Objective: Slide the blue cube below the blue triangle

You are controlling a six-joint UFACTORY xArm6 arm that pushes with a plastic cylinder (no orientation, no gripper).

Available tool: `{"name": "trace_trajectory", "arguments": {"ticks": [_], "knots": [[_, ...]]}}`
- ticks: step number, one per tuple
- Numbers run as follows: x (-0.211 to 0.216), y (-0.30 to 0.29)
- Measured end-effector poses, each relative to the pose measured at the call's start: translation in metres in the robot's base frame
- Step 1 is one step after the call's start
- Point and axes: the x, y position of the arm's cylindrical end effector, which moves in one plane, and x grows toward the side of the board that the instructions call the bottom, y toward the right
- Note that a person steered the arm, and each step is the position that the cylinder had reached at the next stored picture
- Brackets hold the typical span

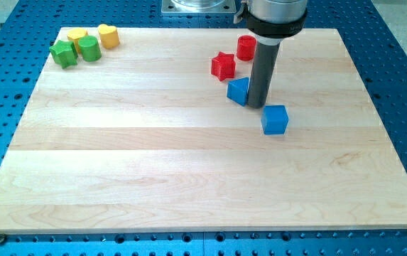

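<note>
The blue cube lies right of the board's middle. The blue triangle lies up and to the left of it, partly hidden by my rod. My tip rests on the board right beside the triangle's right side, just up-left of the cube, with a small gap to the cube.
A red star and a red cylinder lie above the triangle. At the top left corner sit a green star, a green cylinder, a yellow block and a yellow heart. The wooden board sits on a blue perforated table.
</note>
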Motion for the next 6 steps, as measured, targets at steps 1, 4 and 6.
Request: {"name": "trace_trajectory", "arguments": {"ticks": [1,4,6], "knots": [[-0.037,0.052],[-0.015,0.09],[0.047,0.001]]}}
